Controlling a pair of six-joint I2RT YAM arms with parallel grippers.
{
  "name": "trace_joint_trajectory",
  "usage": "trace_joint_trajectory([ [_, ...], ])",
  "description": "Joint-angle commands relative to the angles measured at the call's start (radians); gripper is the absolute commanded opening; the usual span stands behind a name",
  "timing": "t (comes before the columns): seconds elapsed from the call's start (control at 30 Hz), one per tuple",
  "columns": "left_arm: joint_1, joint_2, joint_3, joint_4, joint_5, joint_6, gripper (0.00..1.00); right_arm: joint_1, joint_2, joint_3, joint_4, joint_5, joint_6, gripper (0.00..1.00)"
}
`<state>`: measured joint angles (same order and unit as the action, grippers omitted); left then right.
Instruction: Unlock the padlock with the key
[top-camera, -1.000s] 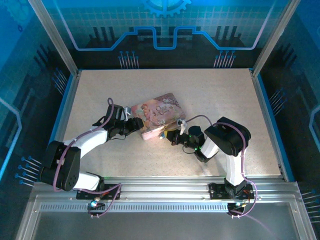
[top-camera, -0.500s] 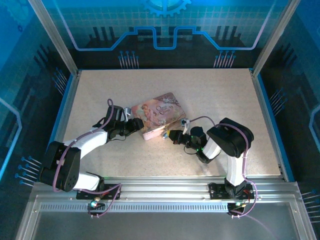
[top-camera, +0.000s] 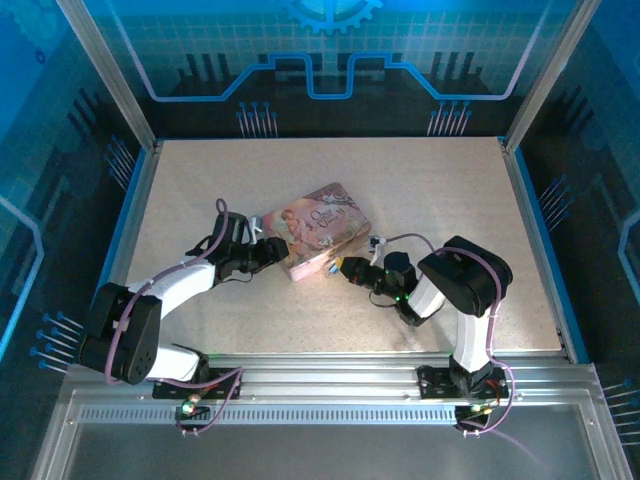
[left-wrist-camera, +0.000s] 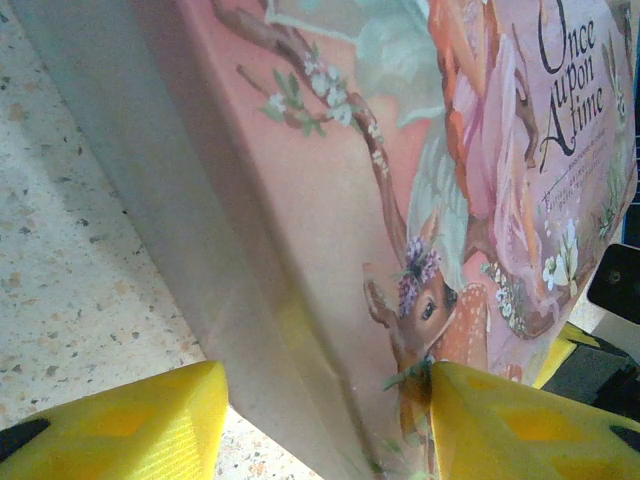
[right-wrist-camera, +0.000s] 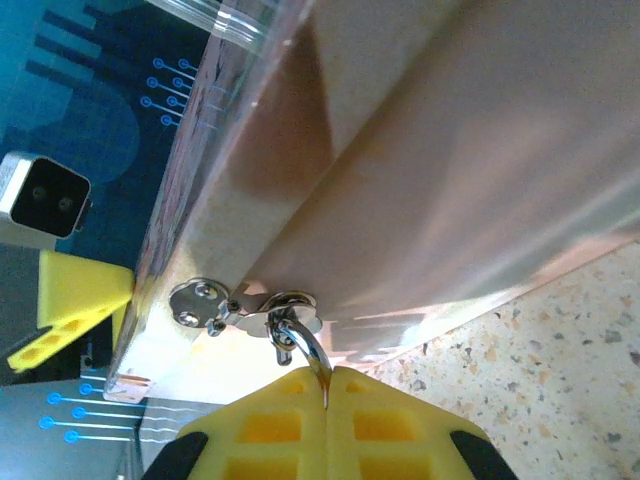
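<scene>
Silvery metal padlock shackle (right-wrist-camera: 311, 351) runs straight into tightly closed right jaws; half-spread left jaws clamp pink illustrated tin (left-wrist-camera: 330, 150).

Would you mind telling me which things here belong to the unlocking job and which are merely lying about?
Job: pink tin, held by left gripper; its clasp; metal loop, probably the padlock's, pinched by right gripper.
Merely there: speckled table; blue backdrop.
</scene>
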<state>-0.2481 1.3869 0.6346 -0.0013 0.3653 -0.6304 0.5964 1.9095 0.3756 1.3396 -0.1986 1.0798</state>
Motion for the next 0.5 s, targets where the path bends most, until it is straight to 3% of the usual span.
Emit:
trace_joint_trajectory([
  [0.0,-0.002,0.002,-0.039,-0.087,-0.015,-0.004,0.55,-0.021,-0.012,0.030,0.070,0.013,0.083,0.00],
  [0.47,-0.002,0.002,-0.041,-0.082,-0.012,-0.005,0.56,-0.023,0.002,0.028,0.077,0.060,0.185,0.00],
])
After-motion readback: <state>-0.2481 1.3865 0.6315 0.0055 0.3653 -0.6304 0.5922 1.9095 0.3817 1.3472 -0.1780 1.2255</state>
